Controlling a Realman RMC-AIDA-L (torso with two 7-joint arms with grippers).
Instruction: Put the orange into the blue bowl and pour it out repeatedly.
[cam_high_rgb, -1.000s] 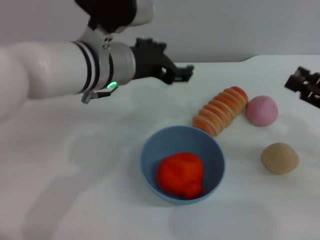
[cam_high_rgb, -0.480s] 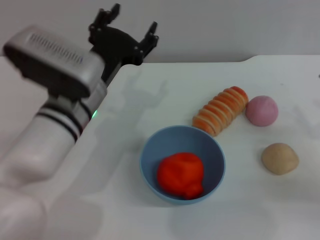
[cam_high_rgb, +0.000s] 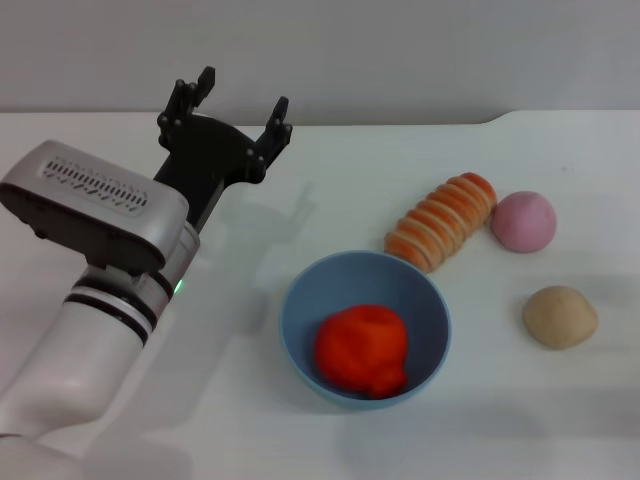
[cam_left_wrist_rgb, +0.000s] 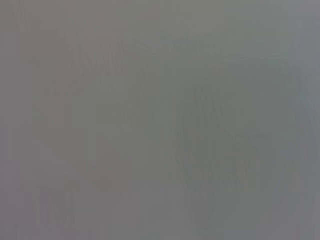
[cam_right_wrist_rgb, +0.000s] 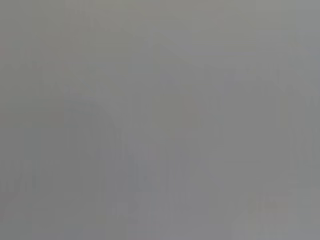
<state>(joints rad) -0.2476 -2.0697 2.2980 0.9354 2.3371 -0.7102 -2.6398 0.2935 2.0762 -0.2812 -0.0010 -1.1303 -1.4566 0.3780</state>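
In the head view the orange (cam_high_rgb: 361, 349) lies inside the blue bowl (cam_high_rgb: 300, 310), which stands upright near the middle front of the white table. My left gripper (cam_high_rgb: 238, 108) is open and empty, raised at the back left, well apart from the bowl, fingers pointing away toward the wall. My right gripper is out of view. Both wrist views show only plain grey.
A striped orange-and-cream bread loaf (cam_high_rgb: 443, 221) lies just behind the bowl to the right. A pink ball (cam_high_rgb: 523, 221) sits beside the loaf and a tan ball (cam_high_rgb: 559, 316) lies right of the bowl. The table's back edge meets a grey wall.
My left arm has swung back from reaching across the table's rear, turned its wrist and drawn leftward. The right gripper, seen at the right edge a second ago, has left the view.
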